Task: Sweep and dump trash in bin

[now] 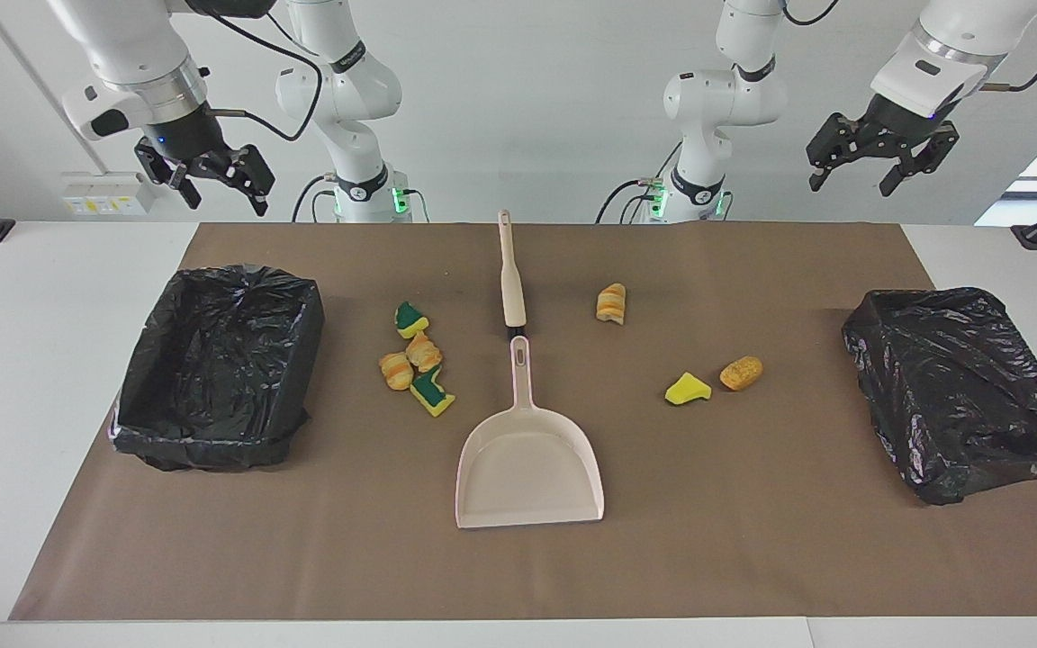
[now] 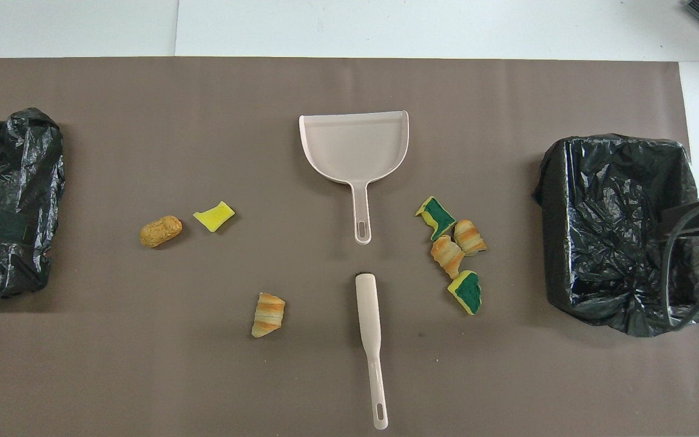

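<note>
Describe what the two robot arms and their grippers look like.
Both arms are glossy white with rounded joints, black rings at the joints and green lights glowing at their bases. Black cables run along them. The left gripper and right gripper are black two-finger units on silvery wrist collars.

Mat (image 2: 143, 376) centre holds dustpan and brush; bins (image 1: 217, 360) flank (ends)
</note>
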Robot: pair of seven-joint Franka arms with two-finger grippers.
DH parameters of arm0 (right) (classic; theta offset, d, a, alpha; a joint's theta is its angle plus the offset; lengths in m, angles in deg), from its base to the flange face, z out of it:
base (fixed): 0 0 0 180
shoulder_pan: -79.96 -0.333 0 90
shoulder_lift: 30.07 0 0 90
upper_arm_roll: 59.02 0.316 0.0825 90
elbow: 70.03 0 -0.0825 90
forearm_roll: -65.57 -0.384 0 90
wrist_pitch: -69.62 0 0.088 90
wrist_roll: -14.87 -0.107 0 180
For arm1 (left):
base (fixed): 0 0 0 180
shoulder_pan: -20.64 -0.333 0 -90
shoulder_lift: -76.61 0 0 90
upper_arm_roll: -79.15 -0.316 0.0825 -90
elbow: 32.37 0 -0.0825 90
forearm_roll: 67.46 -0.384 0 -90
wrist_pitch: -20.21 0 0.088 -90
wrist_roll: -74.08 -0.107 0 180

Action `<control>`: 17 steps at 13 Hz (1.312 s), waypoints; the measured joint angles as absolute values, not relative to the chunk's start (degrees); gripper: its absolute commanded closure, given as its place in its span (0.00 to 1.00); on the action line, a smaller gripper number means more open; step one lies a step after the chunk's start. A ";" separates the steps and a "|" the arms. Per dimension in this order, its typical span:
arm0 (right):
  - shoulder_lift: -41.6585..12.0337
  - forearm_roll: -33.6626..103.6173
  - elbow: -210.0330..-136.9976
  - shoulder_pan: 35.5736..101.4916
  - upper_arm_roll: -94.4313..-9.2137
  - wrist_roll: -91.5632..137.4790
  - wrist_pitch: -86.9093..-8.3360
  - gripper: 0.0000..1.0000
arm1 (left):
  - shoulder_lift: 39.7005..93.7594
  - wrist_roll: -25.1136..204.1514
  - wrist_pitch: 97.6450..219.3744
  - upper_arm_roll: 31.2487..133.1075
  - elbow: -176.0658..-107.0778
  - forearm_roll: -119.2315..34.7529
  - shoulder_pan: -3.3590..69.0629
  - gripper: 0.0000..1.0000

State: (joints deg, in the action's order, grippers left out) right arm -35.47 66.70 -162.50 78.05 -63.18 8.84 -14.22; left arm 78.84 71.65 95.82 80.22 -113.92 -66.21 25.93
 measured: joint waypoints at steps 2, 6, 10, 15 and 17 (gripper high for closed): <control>-35.47 66.70 -162.50 78.05 -63.18 8.84 -14.22 0.00 | 79.40 73.02 96.19 82.54 -115.69 -66.18 26.29 0.00; -35.47 66.70 -162.50 78.05 -63.18 8.84 -14.22 0.00 | 82.27 79.81 103.05 89.78 -125.23 -66.07 27.38 0.00; -35.47 66.70 -162.50 78.05 -63.18 8.84 -14.22 0.00 | 83.99 94.62 115.06 91.89 -137.35 -65.98 38.85 0.00; -35.47 66.70 -162.52 78.05 -63.18 8.84 -14.22 0.00 | 83.53 112.26 130.76 92.12 -149.49 -65.91 54.82 0.00; -35.47 66.70 -162.53 78.05 -63.18 8.84 -14.22 0.00 | 81.16 119.01 136.50 92.13 -152.55 -65.89 61.06 0.00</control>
State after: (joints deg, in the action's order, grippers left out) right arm -35.47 66.70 -162.53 78.05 -63.18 8.84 -14.22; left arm 81.16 119.01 136.50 92.13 -152.55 -65.89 61.06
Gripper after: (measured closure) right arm 0.000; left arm 0.000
